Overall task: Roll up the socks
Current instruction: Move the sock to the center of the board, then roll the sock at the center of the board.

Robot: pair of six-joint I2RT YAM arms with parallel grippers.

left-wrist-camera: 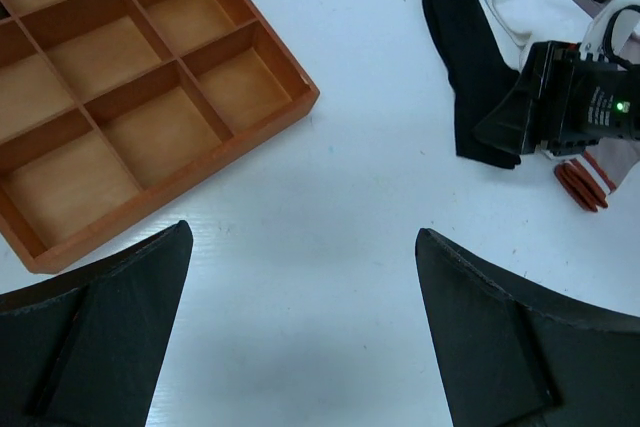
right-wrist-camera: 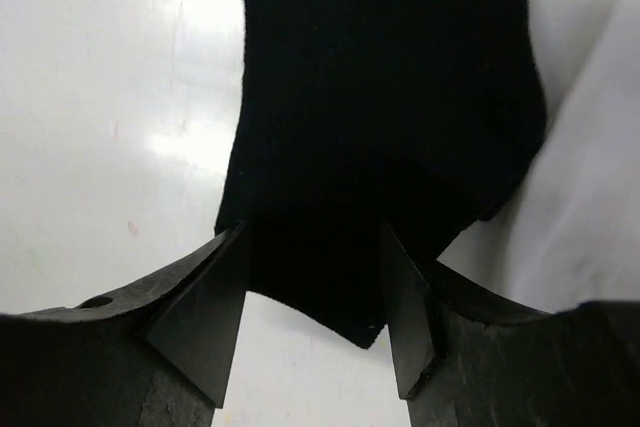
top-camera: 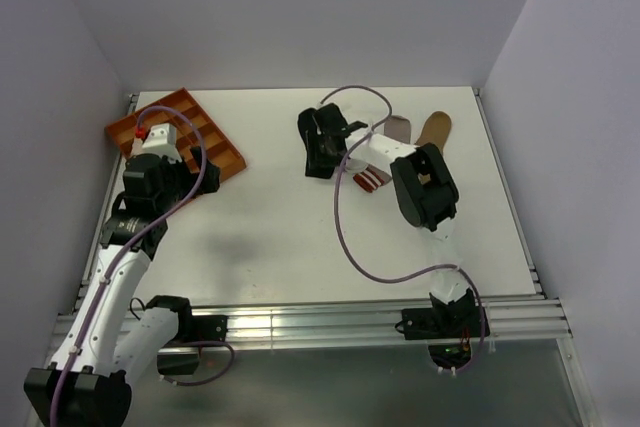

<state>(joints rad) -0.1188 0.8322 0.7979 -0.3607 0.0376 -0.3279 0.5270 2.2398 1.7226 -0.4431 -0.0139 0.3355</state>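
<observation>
Left gripper [left-wrist-camera: 305, 257] hung wide open, holding nothing, over bare table [top-camera: 280, 247] just beside the orange tray [left-wrist-camera: 290, 112] at far left. The tray's square compartments showed bare wood, except for some items at the left.

Right gripper [right-wrist-camera: 312, 277] was down on the near end of the black sock [right-wrist-camera: 380, 97], jaws partway apart with the fabric filling the gap between them. Could not tell whether the sock was pinched or only straddled. The sock lay flat on the table, mid-far area, stretching away from the fingers.

White sock [left-wrist-camera: 510, 2] lay touching the black one on its right. The striped sock [left-wrist-camera: 585, 182], red-banded cuff showing, sat just beside the right arm's wrist, partly hidden by it. Tan sock [top-camera: 433, 130] lay further right, near the far edge.

A green light [left-wrist-camera: 622, 106] glowed on the right wrist housing; the small marks beside it were too blurred to read.
</observation>
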